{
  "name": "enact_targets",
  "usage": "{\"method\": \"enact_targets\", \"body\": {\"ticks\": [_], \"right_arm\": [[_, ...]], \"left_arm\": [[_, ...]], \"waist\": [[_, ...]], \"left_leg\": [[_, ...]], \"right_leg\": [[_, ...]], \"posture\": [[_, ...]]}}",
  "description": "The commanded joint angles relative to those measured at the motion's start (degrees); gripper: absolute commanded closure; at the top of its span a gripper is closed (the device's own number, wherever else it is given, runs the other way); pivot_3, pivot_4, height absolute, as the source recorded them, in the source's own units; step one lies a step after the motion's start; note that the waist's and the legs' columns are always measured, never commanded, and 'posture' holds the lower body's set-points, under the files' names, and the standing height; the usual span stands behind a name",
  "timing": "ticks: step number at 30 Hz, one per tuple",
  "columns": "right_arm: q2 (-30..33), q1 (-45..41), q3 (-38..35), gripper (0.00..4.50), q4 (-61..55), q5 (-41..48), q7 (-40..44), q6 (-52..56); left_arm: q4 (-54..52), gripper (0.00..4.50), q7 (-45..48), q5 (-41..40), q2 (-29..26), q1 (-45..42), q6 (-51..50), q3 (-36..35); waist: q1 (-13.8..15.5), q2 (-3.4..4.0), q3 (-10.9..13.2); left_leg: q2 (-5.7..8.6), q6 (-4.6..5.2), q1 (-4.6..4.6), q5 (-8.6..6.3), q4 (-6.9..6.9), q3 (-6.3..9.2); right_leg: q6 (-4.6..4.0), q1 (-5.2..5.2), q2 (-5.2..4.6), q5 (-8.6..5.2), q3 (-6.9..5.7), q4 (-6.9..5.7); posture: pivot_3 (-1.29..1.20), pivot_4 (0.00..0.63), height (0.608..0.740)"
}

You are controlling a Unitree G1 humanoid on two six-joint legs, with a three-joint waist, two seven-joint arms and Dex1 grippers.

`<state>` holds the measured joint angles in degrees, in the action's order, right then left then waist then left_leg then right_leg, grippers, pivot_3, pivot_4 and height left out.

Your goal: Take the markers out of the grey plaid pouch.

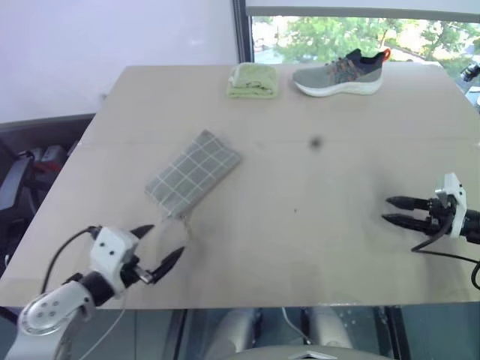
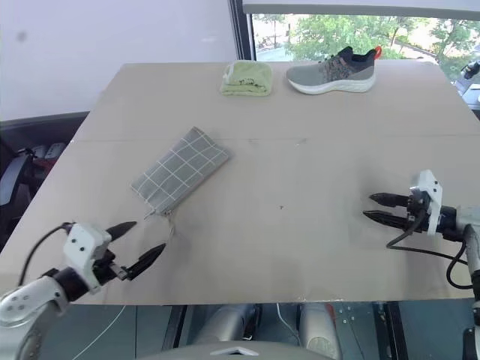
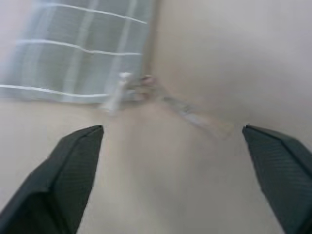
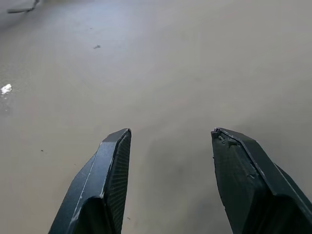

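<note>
Grey plaid pouch (image 1: pixel 193 178) lies flat on the table's (image 1: pixel 300 225) left half, zipper pull trailing near. It looks soft and light, likely to slide, so pinch a corner. Left gripper (image 1: pixel 159 244) is spread wide just in front of it; right gripper (image 1: pixel 394 210) is parted, empty.

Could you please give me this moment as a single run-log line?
left claw: open, empty, near pouch's zipper end | right claw: open, empty, over bare table | grey plaid pouch: flat on table | markers: none visible
</note>
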<state>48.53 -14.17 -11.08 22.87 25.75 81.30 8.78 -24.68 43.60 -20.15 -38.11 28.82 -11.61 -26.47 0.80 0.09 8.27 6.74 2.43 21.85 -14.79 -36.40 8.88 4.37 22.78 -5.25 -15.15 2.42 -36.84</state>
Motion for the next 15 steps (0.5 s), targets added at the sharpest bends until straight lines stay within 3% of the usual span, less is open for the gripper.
{"method": "enact_targets", "body": {"ticks": [1, 9, 15], "right_arm": [[0.63, 0.31, -1.95, 1.87, -3.8, 1.62, -0.4, 0.96], [0.1, 1.59, -2.63, 1.87, -8.14, 2.62, -1.9, 2.46], [0.3, 2.87, -3.34, 1.87, -11.54, 3.43, -3.24, 3.89]], "left_arm": [[5.07, 0.02, -0.3, 6.37, -2.79, -1.8, 8.2, -2.36], [21.0, 0.02, -11.45, 29.94, -8.99, -12.72, 28.38, 5.47], [29.35, 0.02, -17.29, 39.16, -10.62, -20.73, 40.15, 14.11]], "waist": [[0.07, 0.0, 0.0], [0.11, 0.0, 0.0], [-0.05, 0.0, -0.01]], "left_leg": [[0.0, 0.03, 0.0, -0.02, 0.0, 0.01], [0.02, -0.02, 0.0, 0.01, -0.01, 0.0], [0.04, -0.02, 0.01, 0.01, 0.02, -0.05]], "right_leg": [[0.0, 0.0, 0.0, 0.0, -0.01, 0.0], [0.0, 0.0, -0.02, 0.02, -0.03, 0.0], [0.0, 0.04, -0.04, 0.02, 0.03, -0.02]], "posture": [[0.0, 0.15, 0.74], [0.0, 0.15, 0.74], [0.0, 0.15, 0.74]]}}
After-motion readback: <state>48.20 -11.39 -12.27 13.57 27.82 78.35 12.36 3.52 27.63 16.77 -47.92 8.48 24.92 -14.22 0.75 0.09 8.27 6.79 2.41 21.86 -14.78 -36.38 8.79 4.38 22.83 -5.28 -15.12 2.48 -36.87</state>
